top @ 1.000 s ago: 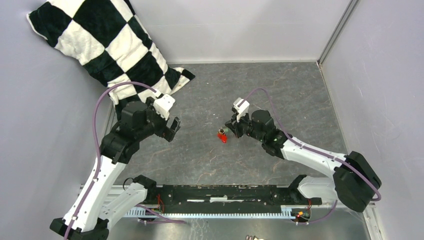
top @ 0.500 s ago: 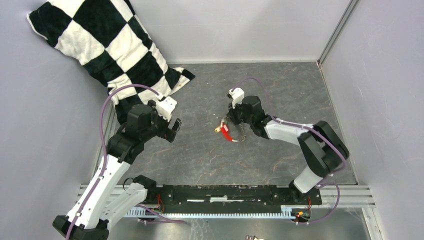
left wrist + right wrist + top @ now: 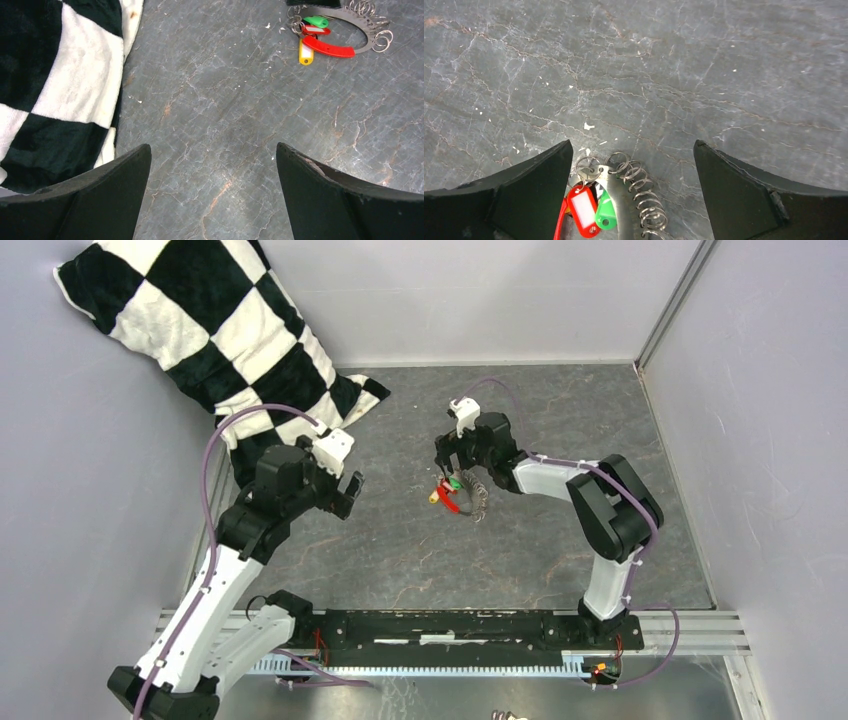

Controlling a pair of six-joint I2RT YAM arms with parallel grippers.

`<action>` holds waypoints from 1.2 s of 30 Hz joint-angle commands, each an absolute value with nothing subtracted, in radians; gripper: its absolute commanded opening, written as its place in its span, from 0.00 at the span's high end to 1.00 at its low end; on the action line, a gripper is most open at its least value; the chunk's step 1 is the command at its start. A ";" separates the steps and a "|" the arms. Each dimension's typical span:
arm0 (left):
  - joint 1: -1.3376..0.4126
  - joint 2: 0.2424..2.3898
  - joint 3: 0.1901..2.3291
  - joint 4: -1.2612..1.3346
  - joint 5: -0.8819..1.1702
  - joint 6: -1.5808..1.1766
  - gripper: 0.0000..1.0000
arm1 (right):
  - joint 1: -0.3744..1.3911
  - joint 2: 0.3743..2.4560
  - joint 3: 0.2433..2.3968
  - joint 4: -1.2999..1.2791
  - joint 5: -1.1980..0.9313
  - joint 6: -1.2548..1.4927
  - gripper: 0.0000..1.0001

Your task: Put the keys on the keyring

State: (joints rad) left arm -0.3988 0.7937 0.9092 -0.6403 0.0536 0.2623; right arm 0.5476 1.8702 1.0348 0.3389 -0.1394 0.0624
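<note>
Your right arm has swung farther up the table since a second ago. Its jaws, then shut on the key bundle, now stand wide apart with nothing between them. The bundle has shifted slightly up the table with it.

The left wall (image 3: 80, 490) is close to your left arm, and the cloth (image 3: 200, 330) fills that corner, its edge just left of the left gripper (image 3: 212, 147). That gripper is wide open and holds nothing. Bare table (image 3: 400, 560) lies ahead of it and to its right.

From that gripper the keyring (image 3: 360, 20) lies well ahead and to the right, cut off by the top of the wrist view. The keys (image 3: 305, 52) bunch at its end with the red strap (image 3: 330, 48) beside them. You cannot tell whether they are threaded on.

At the right gripper (image 3: 632, 145) the keyring sits just behind the fingertips, near the finger on the left of its wrist view. The bottom edge of that view cuts it off, so only the coils, the red key and the green key show. Open table runs ahead of this gripper. The right wall (image 3: 760, 440) stands well clear.
</note>
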 commanded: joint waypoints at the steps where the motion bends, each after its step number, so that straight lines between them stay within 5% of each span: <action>1: -0.351 0.844 0.906 -0.543 0.081 0.246 0.00 | 0.541 1.740 1.011 0.347 -0.045 0.016 0.02; 12: 0.086 1.139 0.822 -0.249 0.372 0.222 0.00 | 0.446 1.091 0.331 0.406 0.388 0.056 0.02; 19: 0.114 0.994 0.451 0.323 0.388 0.126 0.00 | 0.402 0.788 -0.061 0.748 0.766 -0.061 0.02; 36: 0.114 1.224 0.130 1.045 0.270 0.053 0.00 | 0.140 1.116 -0.138 1.208 0.581 -0.044 0.02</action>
